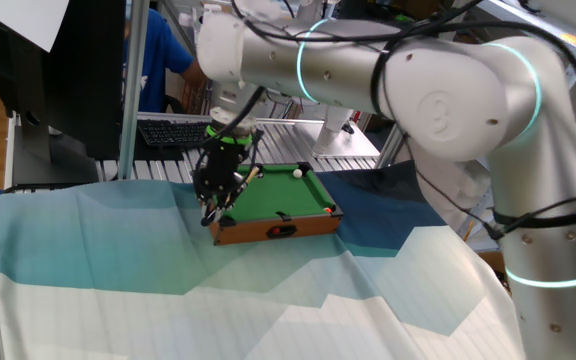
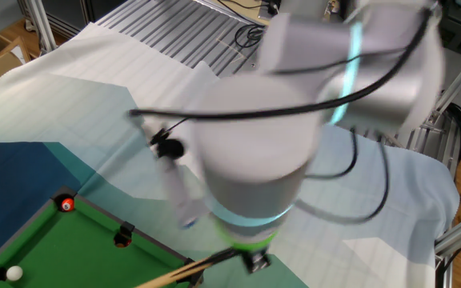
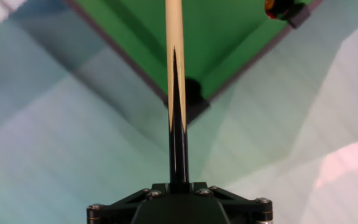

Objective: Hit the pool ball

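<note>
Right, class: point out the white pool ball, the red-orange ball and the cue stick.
white pool ball (image 1: 298, 171): one fixed view, its centre.
red-orange ball (image 2: 67, 205): the other fixed view, its centre.
cue stick (image 3: 174, 37): hand view, pale wooden shaft.

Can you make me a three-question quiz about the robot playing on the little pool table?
1. Where is the white ball?
A. near the far end of the pool table
B. on the cloth
C. in the pincer

2. What colour is the table's felt?
A. blue
B. green
C. red

3. What is the pincer doing?
A. hanging open
B. gripping a ball
C. gripping the cue stick

Answers:
1 A, one fixed view shows the ball on the felt by the far rail.
2 B, every view shows green felt.
3 C, the hand view shows the stick running straight out from the pincer over the table.
</note>
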Action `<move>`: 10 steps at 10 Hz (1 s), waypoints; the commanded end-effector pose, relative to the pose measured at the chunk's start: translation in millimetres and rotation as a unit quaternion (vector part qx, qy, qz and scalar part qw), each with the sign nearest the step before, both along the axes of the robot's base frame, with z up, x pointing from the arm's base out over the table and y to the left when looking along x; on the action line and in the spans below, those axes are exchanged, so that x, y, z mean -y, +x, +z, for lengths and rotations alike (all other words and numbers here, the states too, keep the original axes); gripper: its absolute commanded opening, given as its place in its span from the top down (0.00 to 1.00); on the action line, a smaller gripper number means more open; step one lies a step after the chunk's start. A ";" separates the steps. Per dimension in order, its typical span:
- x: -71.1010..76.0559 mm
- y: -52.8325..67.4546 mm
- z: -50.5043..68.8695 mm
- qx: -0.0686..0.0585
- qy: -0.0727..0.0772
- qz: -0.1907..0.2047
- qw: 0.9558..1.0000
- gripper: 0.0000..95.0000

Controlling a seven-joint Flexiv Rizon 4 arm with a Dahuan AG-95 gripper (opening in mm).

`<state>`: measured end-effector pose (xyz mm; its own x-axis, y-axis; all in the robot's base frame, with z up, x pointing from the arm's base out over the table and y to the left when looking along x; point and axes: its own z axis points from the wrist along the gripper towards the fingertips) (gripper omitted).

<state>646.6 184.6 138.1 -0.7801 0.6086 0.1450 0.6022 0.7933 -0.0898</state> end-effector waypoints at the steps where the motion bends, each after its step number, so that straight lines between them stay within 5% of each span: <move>1: -0.8 -32.7 17.7 0.002 0.004 0.038 0.999 1.00; 5: 16.9 -61.5 25.4 0.001 0.023 0.115 0.993 1.00; 10: 40.5 -63.4 28.0 0.008 0.029 0.124 0.992 1.00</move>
<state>580.3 142.8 166.2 -0.9089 0.3877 0.1534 0.3888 0.9210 -0.0240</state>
